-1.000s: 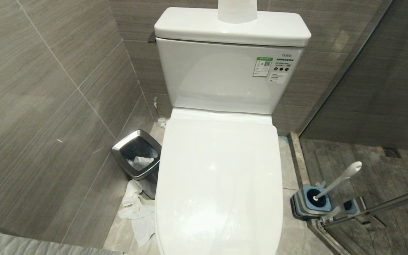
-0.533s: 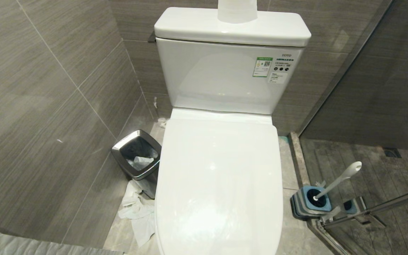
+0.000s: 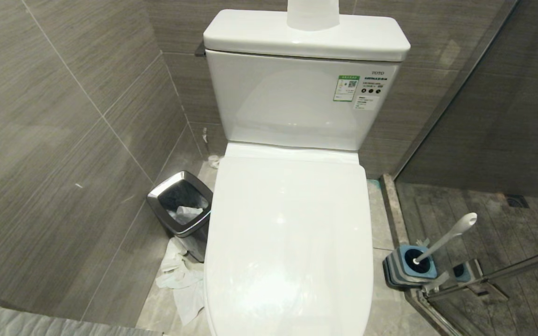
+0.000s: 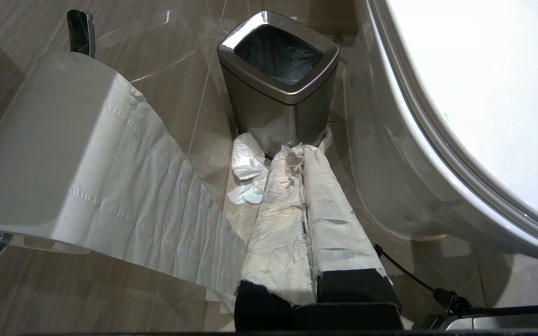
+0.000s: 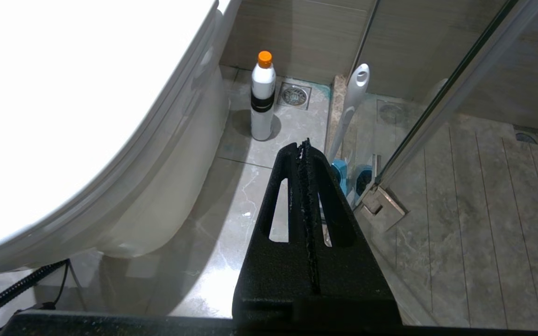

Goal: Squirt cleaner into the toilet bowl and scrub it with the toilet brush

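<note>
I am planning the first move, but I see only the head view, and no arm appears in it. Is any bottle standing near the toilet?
Observer: Yes. A white cylindrical plastic bottle with an orange cap stands upright on the floor beside the white ceramic toilet.
Operator: Is the right gripper free?
Observer: The right gripper is shut and holds nothing.
Operator: And the left one?
Observer: The left gripper is shut and empty; its fingers are wrapped in white paper-like material.
</note>
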